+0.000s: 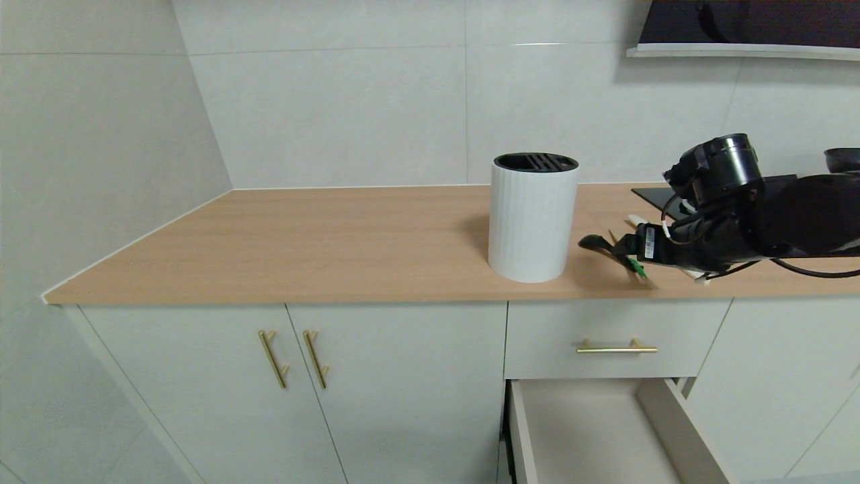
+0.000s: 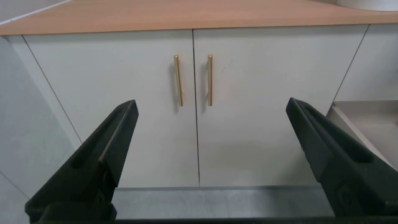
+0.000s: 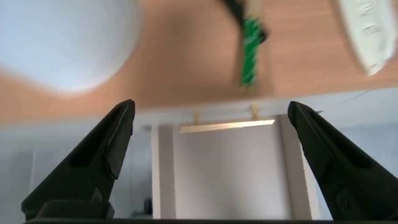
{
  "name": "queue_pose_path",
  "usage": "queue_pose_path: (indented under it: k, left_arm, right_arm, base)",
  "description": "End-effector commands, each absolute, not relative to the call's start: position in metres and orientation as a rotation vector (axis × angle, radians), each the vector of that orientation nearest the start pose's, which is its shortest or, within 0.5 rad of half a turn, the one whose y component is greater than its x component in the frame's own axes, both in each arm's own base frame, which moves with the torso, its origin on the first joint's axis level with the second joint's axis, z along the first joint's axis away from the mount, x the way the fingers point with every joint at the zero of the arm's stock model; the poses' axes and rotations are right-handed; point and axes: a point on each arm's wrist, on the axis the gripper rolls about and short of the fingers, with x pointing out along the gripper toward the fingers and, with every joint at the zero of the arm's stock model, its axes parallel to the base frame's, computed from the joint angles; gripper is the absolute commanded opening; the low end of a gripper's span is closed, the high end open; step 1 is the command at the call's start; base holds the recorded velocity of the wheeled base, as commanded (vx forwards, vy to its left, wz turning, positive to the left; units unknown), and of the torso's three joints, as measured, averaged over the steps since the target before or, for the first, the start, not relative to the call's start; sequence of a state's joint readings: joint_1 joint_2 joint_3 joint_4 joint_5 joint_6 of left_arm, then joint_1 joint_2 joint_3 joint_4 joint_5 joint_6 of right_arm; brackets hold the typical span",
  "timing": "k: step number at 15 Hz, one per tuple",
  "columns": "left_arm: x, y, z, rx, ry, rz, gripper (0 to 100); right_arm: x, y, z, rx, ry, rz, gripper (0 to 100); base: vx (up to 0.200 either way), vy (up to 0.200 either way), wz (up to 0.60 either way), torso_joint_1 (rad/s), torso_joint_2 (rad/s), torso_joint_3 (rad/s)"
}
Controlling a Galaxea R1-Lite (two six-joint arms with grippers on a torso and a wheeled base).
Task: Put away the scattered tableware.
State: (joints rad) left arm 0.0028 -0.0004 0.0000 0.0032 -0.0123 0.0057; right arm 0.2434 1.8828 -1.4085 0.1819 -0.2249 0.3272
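A white ribbed utensil holder [image 1: 533, 222] with a black slotted top stands upright on the wooden counter [image 1: 336, 249]. To its right lie a black utensil, a wooden one with a green patterned handle [image 1: 631, 264] crossing it, and a white utensil [image 1: 695, 275]. My right gripper [image 1: 638, 250] hovers open just above them near the counter's front edge. In the right wrist view, the green handle [image 3: 250, 56], the white utensil [image 3: 367, 28] and the holder [image 3: 68, 43] lie beyond the open gripper [image 3: 210, 106]. My left gripper [image 2: 211, 102] is open and holds nothing, low in front of the cabinet doors [image 2: 199, 106].
An open drawer [image 1: 591, 430] juts out below the counter under the right arm, seen too in the right wrist view [image 3: 224, 168]. A black flat panel [image 1: 662, 195] lies at the counter's back right. Tiled walls close the back and left. Gold handles [image 1: 292, 358] mark the cabinet doors.
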Motion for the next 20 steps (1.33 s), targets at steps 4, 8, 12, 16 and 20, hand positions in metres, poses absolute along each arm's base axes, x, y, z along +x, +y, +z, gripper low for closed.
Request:
queue_pose_path:
  k: [4, 8, 12, 16, 20]
  left_arm:
    - [-0.023, 0.0, 0.075, 0.006, 0.003, -0.009, 100]
    - [-0.023, 0.0, 0.075, 0.006, 0.003, -0.009, 100]
    - [-0.023, 0.0, 0.075, 0.006, 0.003, -0.011, 100]
    - [-0.023, 0.0, 0.075, 0.006, 0.003, -0.009, 100]
    - [-0.023, 0.0, 0.075, 0.006, 0.003, -0.009, 100]
  right_arm:
    - [0.385, 0.076, 0.175, 0.151, 0.695, -0.162, 100]
    - [0.392, 0.073, 0.17, 0.157, 0.695, -0.175, 100]
    - [0.392, 0.073, 0.17, 0.16, 0.694, -0.177, 100]
    - [0.393, 0.073, 0.167, 0.159, 0.701, -0.177, 0]
    - [0.392, 0.07, 0.171, 0.164, 0.69, -0.181, 0]
  base:
    - [0.0, 0.0, 0.0, 0.0, 0.0, 0.0]
    - [0.0, 0.0, 0.0, 0.0, 0.0, 0.0]
    - [0.0, 0.0, 0.0, 0.0, 0.0, 0.0]
    - [0.0, 0.0, 0.0, 0.0, 0.0, 0.0]
    - [0.0, 0.0, 0.0, 0.0, 0.0, 0.0]
